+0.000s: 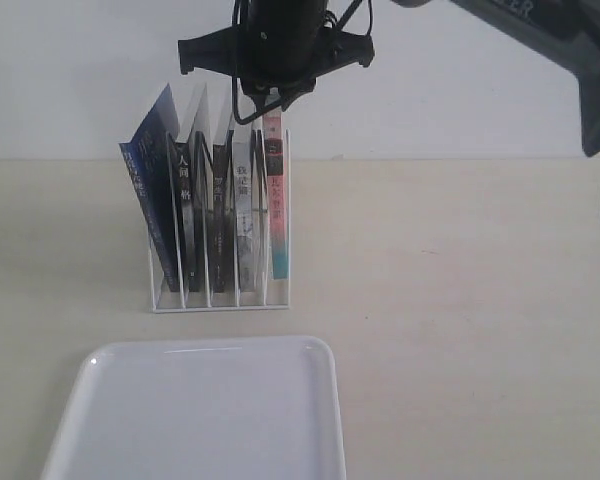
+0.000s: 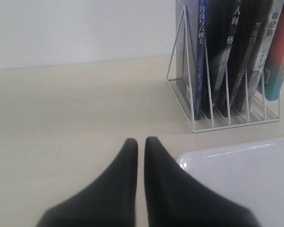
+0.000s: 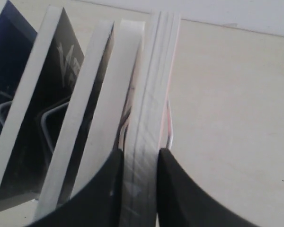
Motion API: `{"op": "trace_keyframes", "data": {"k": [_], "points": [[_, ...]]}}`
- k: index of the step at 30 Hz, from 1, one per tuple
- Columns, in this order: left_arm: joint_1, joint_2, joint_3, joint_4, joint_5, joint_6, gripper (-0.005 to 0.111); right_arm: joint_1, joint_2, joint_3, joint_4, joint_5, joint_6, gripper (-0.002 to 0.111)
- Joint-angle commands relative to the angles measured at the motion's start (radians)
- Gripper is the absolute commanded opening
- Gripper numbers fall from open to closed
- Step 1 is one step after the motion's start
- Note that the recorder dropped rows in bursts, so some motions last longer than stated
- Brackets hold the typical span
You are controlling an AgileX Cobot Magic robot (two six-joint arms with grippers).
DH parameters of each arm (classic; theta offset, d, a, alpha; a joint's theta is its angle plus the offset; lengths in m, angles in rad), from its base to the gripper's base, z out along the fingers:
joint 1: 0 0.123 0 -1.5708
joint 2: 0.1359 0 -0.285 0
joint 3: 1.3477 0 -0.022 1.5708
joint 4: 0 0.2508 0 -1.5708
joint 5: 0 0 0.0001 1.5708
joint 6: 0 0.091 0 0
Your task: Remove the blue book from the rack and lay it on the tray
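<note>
The blue book [image 1: 152, 190] stands in the leftmost slot of the white wire rack [image 1: 220, 303] and leans out to the left. Its blue spine [image 2: 201, 42] and dark cover [image 3: 9, 66] also show in the wrist views. My right gripper [image 1: 267, 100] hangs over the rack's right end. Its fingers [image 3: 139, 153] are closed on the top page edge of the rightmost, pink-spined book [image 1: 274, 190], not the blue one. My left gripper [image 2: 140, 142] is shut and empty, low over the table beside the corner of the white tray [image 2: 246, 165]. The tray [image 1: 325, 400] lies in front of the rack with nothing on it.
Three more books with black and grey spines [image 1: 215, 200] fill the slots between the blue and the pink one. A pale wall [image 1: 460, 90] rises right behind the rack. The beige table [image 1: 460, 300] spreads to the right.
</note>
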Motion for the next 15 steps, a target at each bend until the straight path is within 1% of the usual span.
{"op": "trace_keyframes", "data": {"k": [1, 6, 8, 9, 13, 14, 15], "points": [[0.004, -0.003, 0.003, 0.0, 0.001, -0.007, 0.005, 0.001, -0.008, -0.013, -0.013, -0.005, 0.008, 0.003], [0.004, -0.003, 0.003, 0.0, 0.001, -0.007, 0.005, 0.001, 0.011, -0.013, -0.015, 0.011, 0.022, 0.003], [0.004, -0.003, 0.003, 0.0, 0.001, -0.007, 0.005, 0.001, 0.013, -0.013, -0.014, 0.011, 0.023, 0.005], [0.004, -0.003, 0.003, 0.0, 0.001, -0.007, 0.005, 0.001, 0.013, -0.013, -0.014, 0.011, 0.023, 0.008], [0.004, -0.003, 0.003, 0.0, 0.001, -0.007, 0.005, 0.001, 0.013, -0.013, -0.019, -0.009, 0.023, 0.034], [0.004, -0.003, 0.003, 0.0, 0.001, -0.007, 0.005, 0.001, 0.013, -0.013, -0.019, -0.014, 0.023, 0.039], [0.004, -0.003, 0.003, 0.0, 0.001, -0.007, 0.005, 0.001, 0.013, -0.013, -0.019, -0.014, 0.023, 0.041]]}}
